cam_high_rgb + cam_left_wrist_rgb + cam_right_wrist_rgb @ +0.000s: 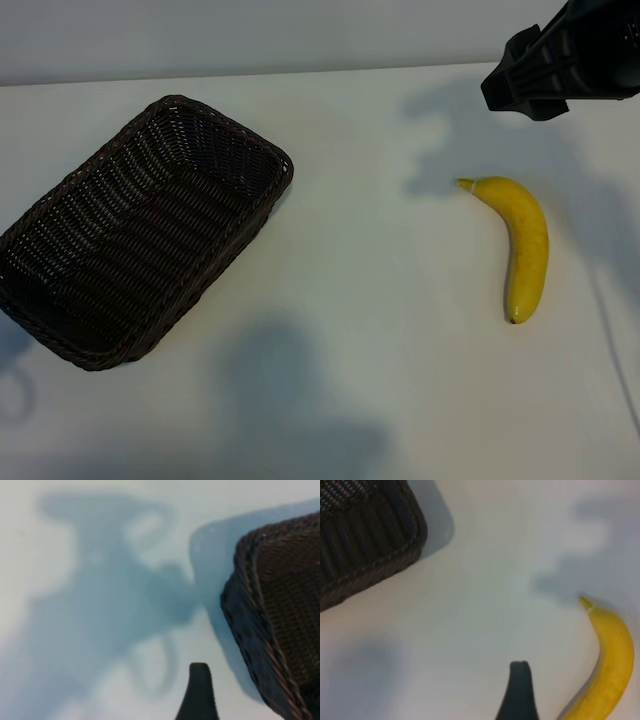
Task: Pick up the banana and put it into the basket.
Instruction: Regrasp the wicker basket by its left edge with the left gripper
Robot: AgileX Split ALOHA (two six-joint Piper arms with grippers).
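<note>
Close to the exterior camera, bare white worktop [360,300] carries soft arm shadows. On its left part sits the dark wicker basket [140,230], nothing inside it. Well apart, on the right part, lies the banana [522,245], flat, with its stem tip toward the far edge. Above and beyond the banana hangs the right end effector [520,690], its fingers spread wide, gripping nothing. Beside the basket's corner hovers the left end effector [199,692], likewise wide apart and empty.

White table [360,330], pale back wall [250,35]
</note>
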